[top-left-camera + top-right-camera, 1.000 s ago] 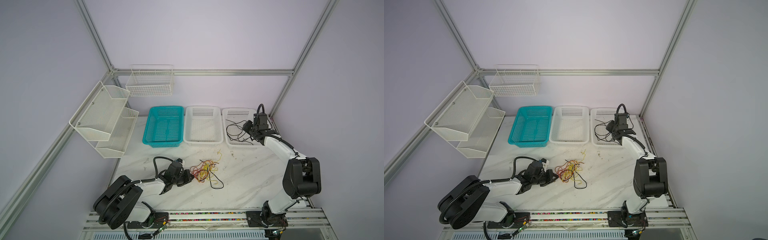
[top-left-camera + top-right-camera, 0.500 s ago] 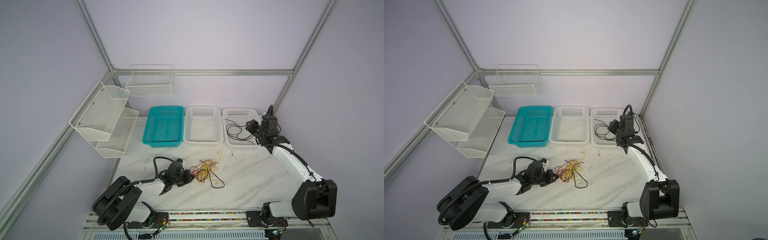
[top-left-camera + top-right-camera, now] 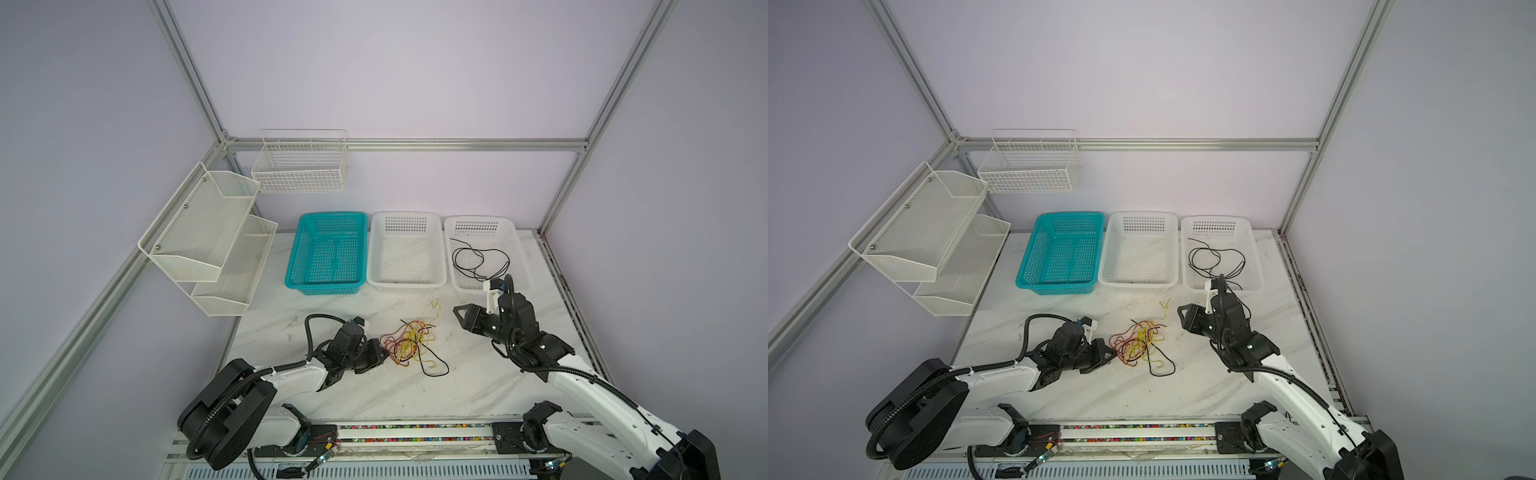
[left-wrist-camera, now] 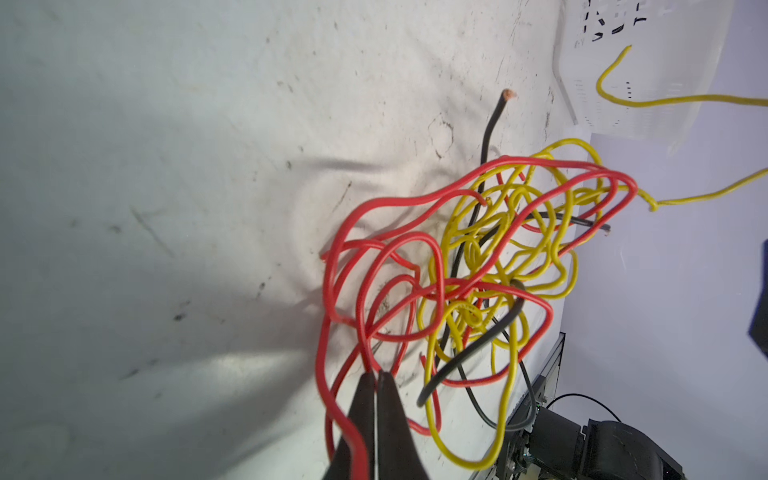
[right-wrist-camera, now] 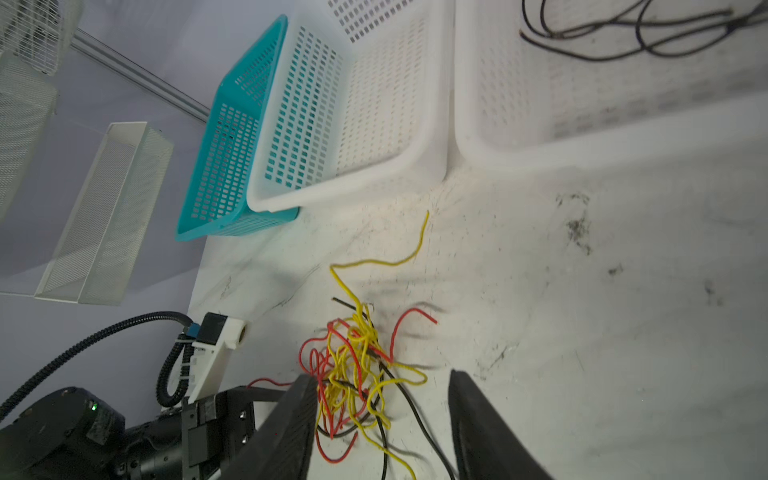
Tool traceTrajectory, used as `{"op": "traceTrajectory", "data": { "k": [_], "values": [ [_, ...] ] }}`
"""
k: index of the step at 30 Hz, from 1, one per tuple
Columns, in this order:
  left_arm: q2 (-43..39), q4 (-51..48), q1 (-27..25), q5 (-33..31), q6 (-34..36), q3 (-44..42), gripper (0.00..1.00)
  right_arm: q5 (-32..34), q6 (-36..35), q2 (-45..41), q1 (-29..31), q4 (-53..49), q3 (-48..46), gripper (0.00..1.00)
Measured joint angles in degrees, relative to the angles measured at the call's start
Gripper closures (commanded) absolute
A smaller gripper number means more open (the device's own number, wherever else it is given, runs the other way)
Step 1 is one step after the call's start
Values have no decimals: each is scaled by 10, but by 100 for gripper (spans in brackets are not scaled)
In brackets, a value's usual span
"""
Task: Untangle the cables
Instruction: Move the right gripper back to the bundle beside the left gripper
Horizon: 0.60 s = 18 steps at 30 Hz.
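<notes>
Pale lilac walls (image 3: 415, 62), aluminium frame posts (image 3: 190, 70), white marble tabletop (image 3: 478, 395), wall-mounted white mesh shelves (image 3: 199, 232)

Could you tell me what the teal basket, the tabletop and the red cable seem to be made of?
Teal basket: probably moulded plastic, glossy, slotted walls. Tabletop: marble-look, white with grey veins, scuffed; stone or laminate, cannot tell. Red cable: smooth shiny insulation, likely plastic.

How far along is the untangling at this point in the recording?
Done: one black cable lies apart in the right-hand white basket. In hand: the left gripper is shut on a red cable at the edge of the tangle on the table; the right gripper is open, pointed at the tangle, holding nothing. Left: its red, yellow and black strands are not yet separated.
</notes>
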Motion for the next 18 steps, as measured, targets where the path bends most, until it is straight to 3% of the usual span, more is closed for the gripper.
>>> {"op": "traceTrajectory", "data": {
  "k": [8,18],
  "values": [
    [0,0,-1,0,0,0,100,8,153,-119,108,-35,-106,45],
    [0,2,-2,0,-1,-5,100,26,256,-52,217,6,-157,45]
  ]
}}
